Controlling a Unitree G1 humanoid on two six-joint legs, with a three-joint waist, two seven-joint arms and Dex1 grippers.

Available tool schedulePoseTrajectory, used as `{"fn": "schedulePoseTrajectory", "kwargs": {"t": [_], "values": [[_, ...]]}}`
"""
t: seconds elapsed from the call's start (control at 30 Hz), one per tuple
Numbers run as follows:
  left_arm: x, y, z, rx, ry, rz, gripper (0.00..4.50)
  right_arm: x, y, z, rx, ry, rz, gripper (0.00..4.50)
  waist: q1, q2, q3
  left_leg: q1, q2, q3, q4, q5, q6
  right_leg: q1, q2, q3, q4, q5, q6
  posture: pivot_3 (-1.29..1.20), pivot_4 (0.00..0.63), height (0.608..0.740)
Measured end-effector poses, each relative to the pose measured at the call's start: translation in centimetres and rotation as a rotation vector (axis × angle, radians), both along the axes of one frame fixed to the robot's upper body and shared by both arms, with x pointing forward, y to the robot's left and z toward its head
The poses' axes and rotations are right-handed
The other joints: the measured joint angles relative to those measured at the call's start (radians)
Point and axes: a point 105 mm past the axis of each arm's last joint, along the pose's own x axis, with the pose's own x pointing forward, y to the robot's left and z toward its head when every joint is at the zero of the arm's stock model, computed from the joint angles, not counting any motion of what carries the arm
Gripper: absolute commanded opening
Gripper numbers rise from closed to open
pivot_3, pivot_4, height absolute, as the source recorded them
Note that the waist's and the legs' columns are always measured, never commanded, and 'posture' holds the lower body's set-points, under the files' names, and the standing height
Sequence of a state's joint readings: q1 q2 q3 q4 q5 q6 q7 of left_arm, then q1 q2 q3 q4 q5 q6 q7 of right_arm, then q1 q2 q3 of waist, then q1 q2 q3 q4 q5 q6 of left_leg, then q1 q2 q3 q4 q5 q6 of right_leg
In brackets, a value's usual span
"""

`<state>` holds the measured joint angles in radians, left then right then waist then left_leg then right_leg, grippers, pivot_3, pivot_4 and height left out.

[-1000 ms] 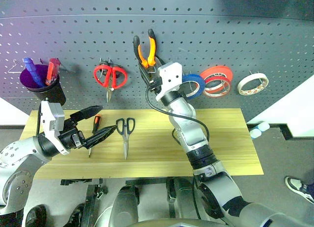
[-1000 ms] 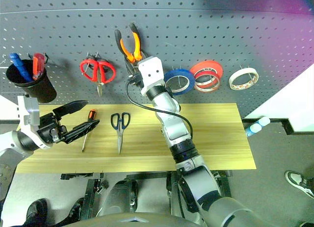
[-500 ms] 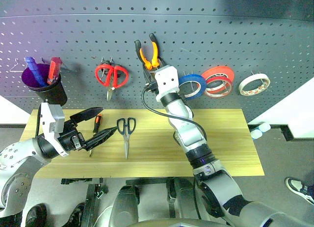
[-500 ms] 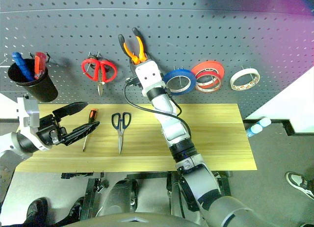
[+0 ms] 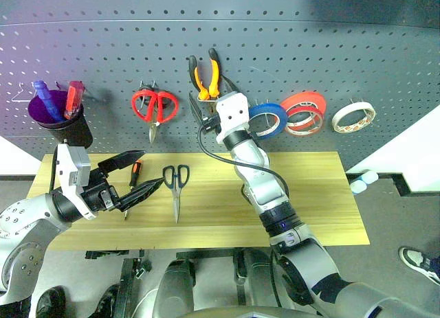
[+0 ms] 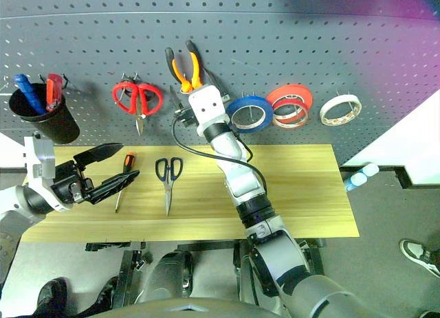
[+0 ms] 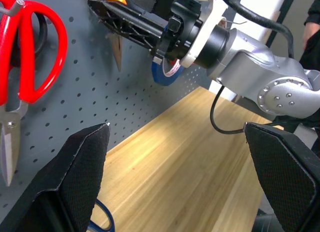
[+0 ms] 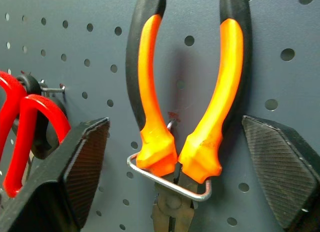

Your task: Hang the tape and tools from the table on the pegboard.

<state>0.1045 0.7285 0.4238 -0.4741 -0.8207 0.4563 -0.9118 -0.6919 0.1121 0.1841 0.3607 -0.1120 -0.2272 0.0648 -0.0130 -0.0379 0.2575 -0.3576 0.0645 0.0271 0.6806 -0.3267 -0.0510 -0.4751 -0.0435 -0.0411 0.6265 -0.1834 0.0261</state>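
Observation:
The orange-and-black pliers [image 8: 185, 96] hang handles-up in a wire hook on the dark grey pegboard [image 5: 309, 50]. My right gripper [image 5: 208, 98] is open, one finger on each side of the pliers and clear of them. The dark-handled scissors [image 5: 176, 177] and the small screwdriver [image 6: 124, 174] lie on the left half of the wooden table [image 5: 309, 187]. My left gripper [image 5: 141, 172] hovers open and empty high above the screwdriver. The cream tape [image 5: 337, 123] hangs on a peg at the far right of the board.
Red-handled scissors [image 5: 155, 106] hang left of the pliers. A blue roll [image 5: 278, 112] and red-orange rolls [image 5: 302, 101] hang to their right. A black cup with pens [image 5: 65, 122] sits at the board's left end. A person's shoe [image 5: 416, 259] shows on the floor, lower right.
My right gripper has opened and let go of the pliers, which now hang by themselves on the hook. The left arm has stayed still.

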Motion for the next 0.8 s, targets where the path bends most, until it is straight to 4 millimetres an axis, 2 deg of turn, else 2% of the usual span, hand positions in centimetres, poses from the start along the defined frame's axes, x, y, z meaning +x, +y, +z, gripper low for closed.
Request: {"fn": "schedulePoseTrajectory", "kwargs": {"t": [0.13, 0.3, 0.4, 0.6, 0.8], "values": [[0.0, 0.0, 0.0, 0.0, -0.001, 0.0, 4.5, -0.3, -0.2, 0.5, 0.054, -0.007, 0.046, 4.45, 0.0, 0.001, 0.001, 0.0, 0.0, 0.0, 0.0, 0.0, 0.0, 0.0, 0.0, 0.0, -0.001, 0.0, 0.0, 0.08, 0.228, 0.733], [0.0, 0.0, 0.0, 0.0, -0.002, -0.001, 4.5, -1.4, -0.7, 2.2, 0.134, -0.074, 0.11, 4.45, 0.0, 0.001, 0.001, -0.001, 0.0, 0.0, -0.002, -0.001, 0.001, 0.0, 0.001, 0.0, -0.003, 0.0, 0.0, 0.07, 0.23, 0.733], [0.0, 0.0, 0.1, 0.0, -0.003, -0.001, 4.5, -1.9, -0.7, 2.5, 0.138, -0.095, 0.13, 4.45, 0.0, 0.002, 0.002, -0.001, 0.0, 0.0, -0.002, -0.001, 0.001, 0.0, 0.001, 0.0, -0.005, 0.0, 0.0, 0.07, 0.23, 0.733], [0.3, -0.1, 0.6, 0.008, -0.021, -0.009, 4.5, -4.0, -0.4, 3.9, 0.169, -0.163, 0.251, 4.45, -0.002, 0.003, 0.002, -0.002, 0.001, 0.0, -0.003, -0.001, 0.001, 0.0, 0.001, 0.0, -0.007, 0.0, 0.0, 0.05, 0.231, 0.733], [0.7, 0.1, 0.8, 0.012, -0.013, -0.017, 4.5, -4.8, -1.2, 4.6, 0.21, -0.187, 0.304, 4.45, 0.0, 0.003, 0.002, -0.002, 0.001, 0.0, -0.003, -0.001, 0.001, 0.0, 0.001, 0.0, -0.007, 0.0, 0.0, 0.03, 0.236, 0.733]]}}
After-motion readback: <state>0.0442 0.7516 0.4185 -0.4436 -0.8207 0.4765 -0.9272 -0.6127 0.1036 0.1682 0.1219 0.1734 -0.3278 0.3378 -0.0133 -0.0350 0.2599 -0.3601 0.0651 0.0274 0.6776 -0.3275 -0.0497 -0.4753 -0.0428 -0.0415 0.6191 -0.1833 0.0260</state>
